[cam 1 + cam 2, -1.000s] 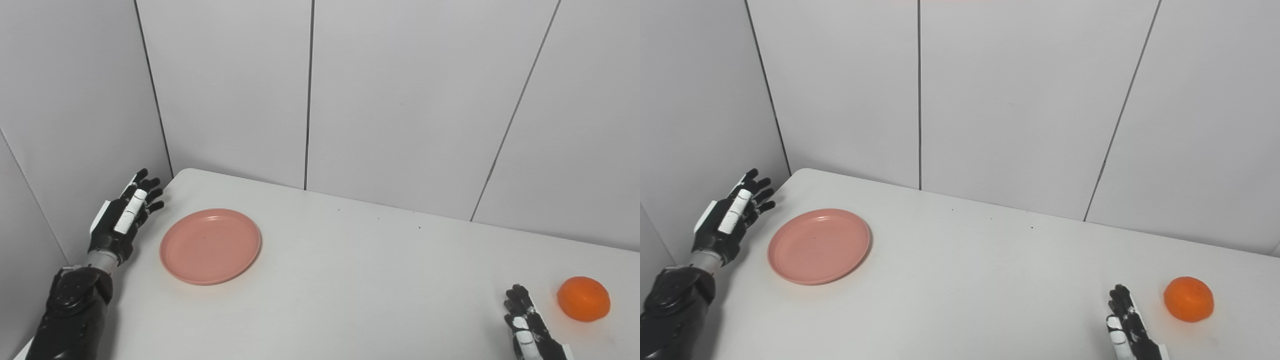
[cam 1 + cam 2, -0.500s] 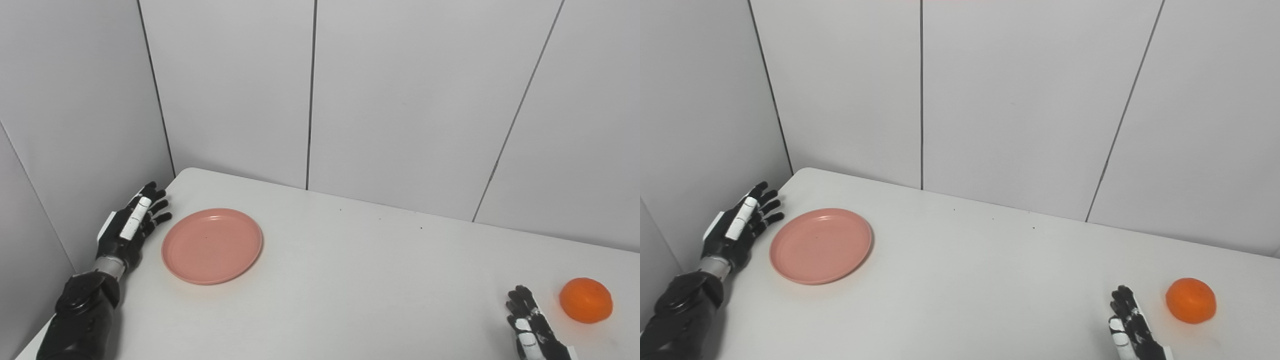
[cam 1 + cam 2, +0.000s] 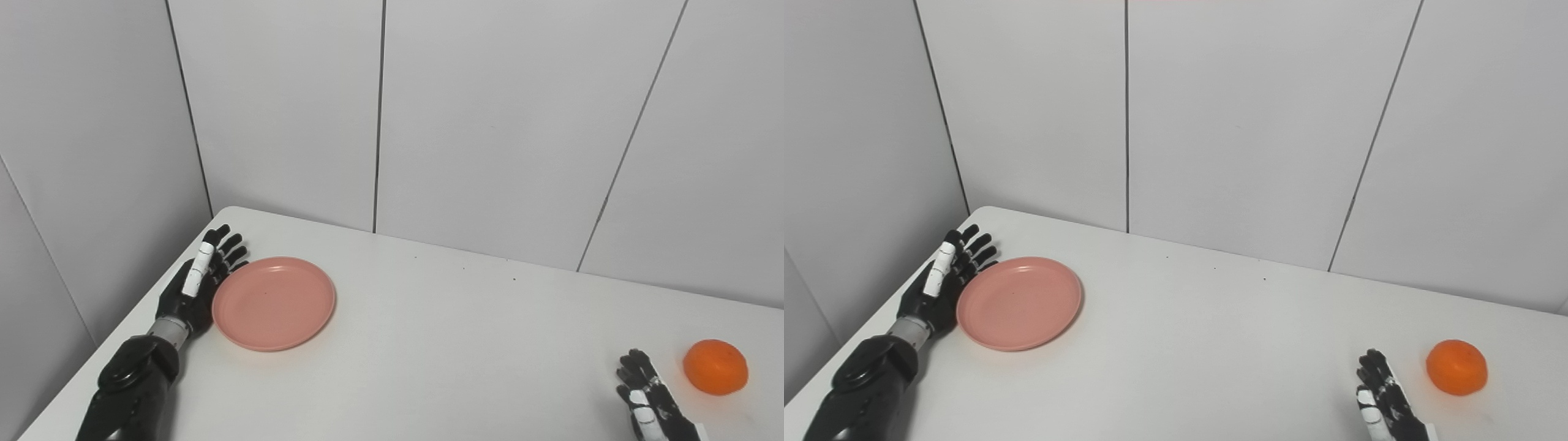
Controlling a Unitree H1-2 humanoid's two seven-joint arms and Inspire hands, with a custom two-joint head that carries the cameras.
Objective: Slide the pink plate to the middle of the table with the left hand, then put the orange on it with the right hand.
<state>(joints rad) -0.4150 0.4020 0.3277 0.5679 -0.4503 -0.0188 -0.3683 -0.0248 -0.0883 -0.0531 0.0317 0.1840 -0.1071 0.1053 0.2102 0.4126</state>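
Two hands: one at work on the left, one waiting on the right.
Left hand [image 3: 199,285]: open, fingers spread and straight, edge-on against the outer rim of the pink plate [image 3: 274,302]; it grips nothing, which suits a push across the desk [image 3: 429,343] rather than a lift.
Pink plate: flat on the desk, touching the left hand's palm side, well short of the middle by my reading.
Right hand [image 3: 649,401]: open and empty, low near the desk, mostly cut off by the picture's edge.
Orange [image 3: 715,366]: on the desk just beyond the right hand's outer side, apart from it, untouched.
Step in hand: likely the slide; the orange waits until the plate is centred.
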